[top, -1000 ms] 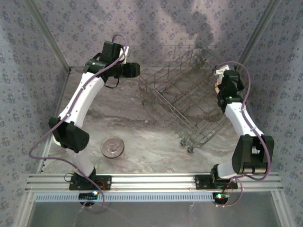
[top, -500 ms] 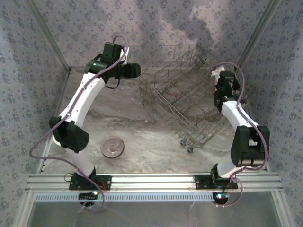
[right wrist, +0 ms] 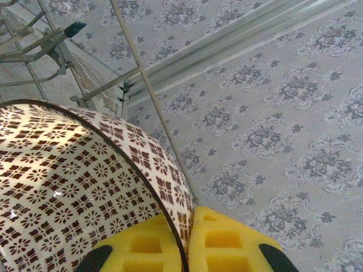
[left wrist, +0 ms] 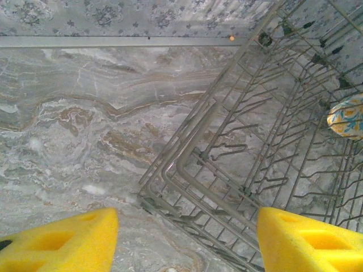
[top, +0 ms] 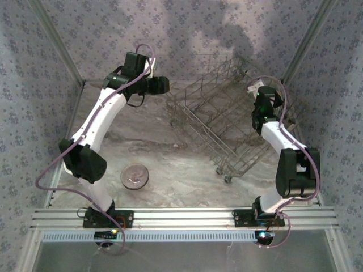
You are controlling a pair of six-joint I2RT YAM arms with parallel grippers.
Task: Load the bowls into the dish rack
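The dish rack (top: pixel 218 116) is a grey wire basket standing askew on the table's right half. My right gripper (right wrist: pixel 190 229) is shut on the rim of a white bowl with a brown flower pattern (right wrist: pixel 68 187), one yellow finger inside and one outside. In the top view this gripper (top: pixel 258 93) hovers at the rack's far right side. My left gripper (left wrist: pixel 187 232) is open, its yellow fingers (left wrist: pixel 57 243) wide apart by the rack's left corner, and holds nothing. A yellow-and-blue patterned bowl (left wrist: pixel 347 116) lies inside the rack. A greyish bowl (top: pixel 135 175) sits on the table at front left.
The marble tabletop (top: pixel 170 164) is walled by patterned panels at the back and sides. Rack wires (right wrist: pixel 150 90) run close past the held bowl. An aluminium rail (top: pixel 181 218) with the arm bases crosses the near edge.
My right arm has moved slightly left and down at the rack's right side, still holding the brown-patterned bowl. The left arm has stayed put.
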